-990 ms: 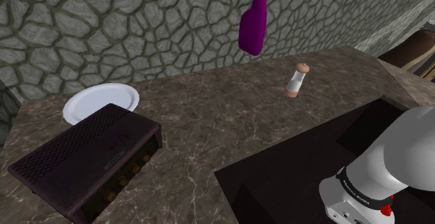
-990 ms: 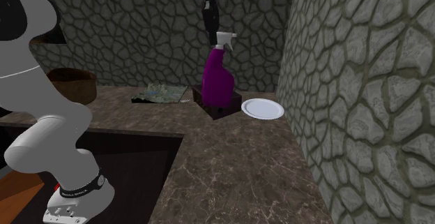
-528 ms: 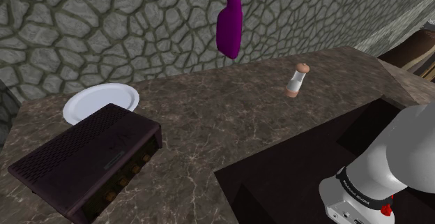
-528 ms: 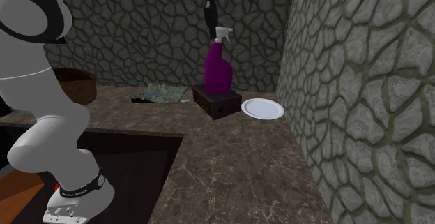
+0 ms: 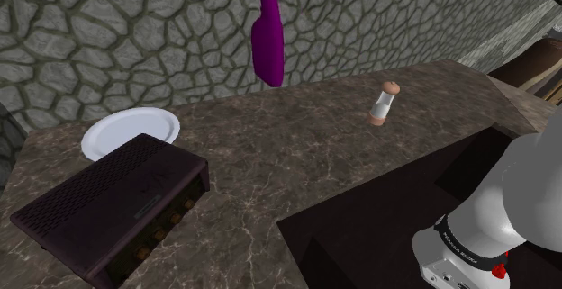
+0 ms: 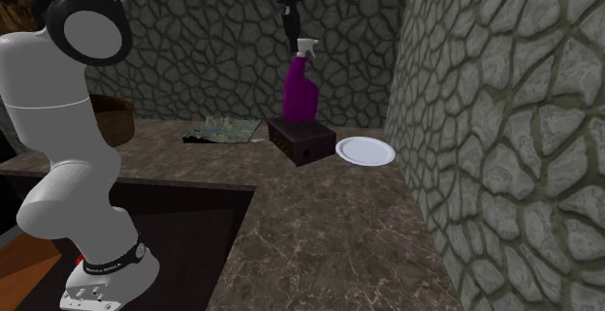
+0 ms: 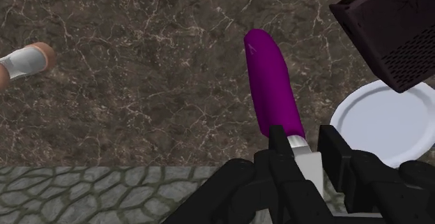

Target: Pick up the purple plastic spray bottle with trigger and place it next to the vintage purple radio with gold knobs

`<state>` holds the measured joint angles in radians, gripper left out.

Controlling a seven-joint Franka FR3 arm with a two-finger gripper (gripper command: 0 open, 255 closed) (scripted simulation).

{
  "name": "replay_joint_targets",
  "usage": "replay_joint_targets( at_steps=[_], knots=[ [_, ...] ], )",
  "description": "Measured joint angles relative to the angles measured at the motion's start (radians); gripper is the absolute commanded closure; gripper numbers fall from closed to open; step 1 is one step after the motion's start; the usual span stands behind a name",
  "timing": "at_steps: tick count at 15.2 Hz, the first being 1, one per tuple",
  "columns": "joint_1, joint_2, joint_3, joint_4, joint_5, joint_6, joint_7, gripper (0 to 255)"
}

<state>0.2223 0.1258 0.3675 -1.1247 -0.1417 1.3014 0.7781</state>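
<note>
Nearest the shoulder camera, the radio (image 5: 108, 206) sits on the worktop (image 5: 288, 157), a plate (image 5: 126, 130) just behind it; farther off, the bottle (image 5: 268, 40) hangs in mid-air before the stone wall (image 5: 135, 26). Seen from the wrist, the pincer (image 7: 303, 137) is clamped on its white neck.

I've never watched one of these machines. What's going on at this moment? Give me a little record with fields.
Held: purple spray bottle, clasped at its white neck by the black gripper
Bottle position: hanging in the air above the counter, not touching it
Destination: dark purple radio, at the shoulder view's lower left
Beside the radio: white plate
Also on the counter: small white shaker with tan ends
Backdrop: grey stone wall
</note>
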Motion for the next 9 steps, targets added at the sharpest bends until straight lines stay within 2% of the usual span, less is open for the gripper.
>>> replay_joint_targets(
  at_steps=[9],
  knots=[
    [-0.022,-0.084,-0.011,-0.235,0.037,0.158,-0.002,255]
  ],
)
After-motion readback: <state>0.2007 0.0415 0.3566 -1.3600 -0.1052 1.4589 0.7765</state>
